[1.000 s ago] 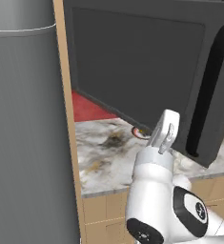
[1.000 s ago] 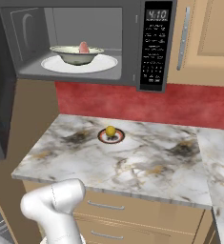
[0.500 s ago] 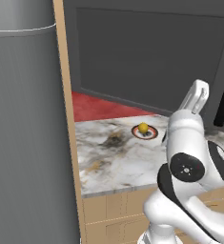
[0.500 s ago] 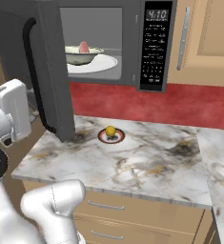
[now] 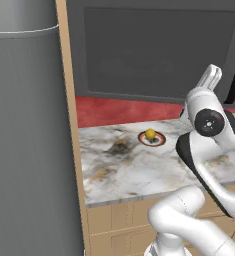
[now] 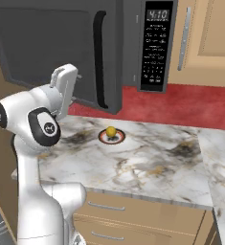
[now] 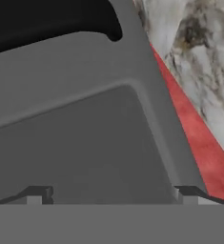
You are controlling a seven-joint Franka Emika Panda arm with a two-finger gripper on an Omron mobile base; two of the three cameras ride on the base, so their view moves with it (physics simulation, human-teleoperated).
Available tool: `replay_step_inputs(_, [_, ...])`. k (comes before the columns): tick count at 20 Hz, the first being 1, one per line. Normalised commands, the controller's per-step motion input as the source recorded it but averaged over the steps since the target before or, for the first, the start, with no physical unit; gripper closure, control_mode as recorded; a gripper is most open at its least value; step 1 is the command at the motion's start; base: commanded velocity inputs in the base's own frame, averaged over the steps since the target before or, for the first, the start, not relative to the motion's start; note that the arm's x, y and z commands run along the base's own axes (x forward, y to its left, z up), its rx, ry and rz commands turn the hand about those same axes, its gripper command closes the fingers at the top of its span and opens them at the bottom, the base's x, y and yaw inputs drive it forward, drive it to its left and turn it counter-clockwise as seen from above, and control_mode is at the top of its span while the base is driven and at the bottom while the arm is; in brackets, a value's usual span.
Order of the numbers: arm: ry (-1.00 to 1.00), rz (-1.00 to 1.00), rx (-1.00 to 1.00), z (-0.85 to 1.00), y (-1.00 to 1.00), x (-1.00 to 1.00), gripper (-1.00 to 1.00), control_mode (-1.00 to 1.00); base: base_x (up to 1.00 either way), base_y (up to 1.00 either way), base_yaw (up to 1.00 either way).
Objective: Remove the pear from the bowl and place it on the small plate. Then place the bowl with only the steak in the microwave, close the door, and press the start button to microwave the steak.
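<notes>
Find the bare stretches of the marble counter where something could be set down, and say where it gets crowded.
The counter is bare right of the small plate, out to its right corner, and along the front edge. It is crowded at the left, where the door overhangs and the gripper presses on it.

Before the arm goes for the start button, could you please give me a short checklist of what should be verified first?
1. Pear on small plate: ok.
2. Door fully shut: not ok; in the right base view it is still swung partway out from the microwave.
3. Bowl with steak inside: cannot tell, door hides the cavity.
4. Claw open and holding nothing: ok.
5. Keypad unobstructed: ok.
</notes>
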Motion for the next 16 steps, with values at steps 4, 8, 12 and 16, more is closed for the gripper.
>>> replay_step_inputs(4, [0.08, 0.07, 0.07, 0.03, -0.23, 1.0, -1.0, -1.0, 0.0, 0.0, 0.0])
replay_step_inputs(8, [0.1, 0.08, 0.07, 0.09, -0.2, 0.99, -1.0, -1.0, 0.0, 0.0, 0.0])
replay_step_inputs(12, [0.07, 0.07, 0.06, 0.29, -0.29, 0.77, -1.0, -1.0, 0.0, 0.0, 0.0])
replay_step_inputs(16, [0.01, 0.07, 0.05, 0.14, -0.24, 0.41, -1.0, -1.0, 0.0, 0.0, 0.0])
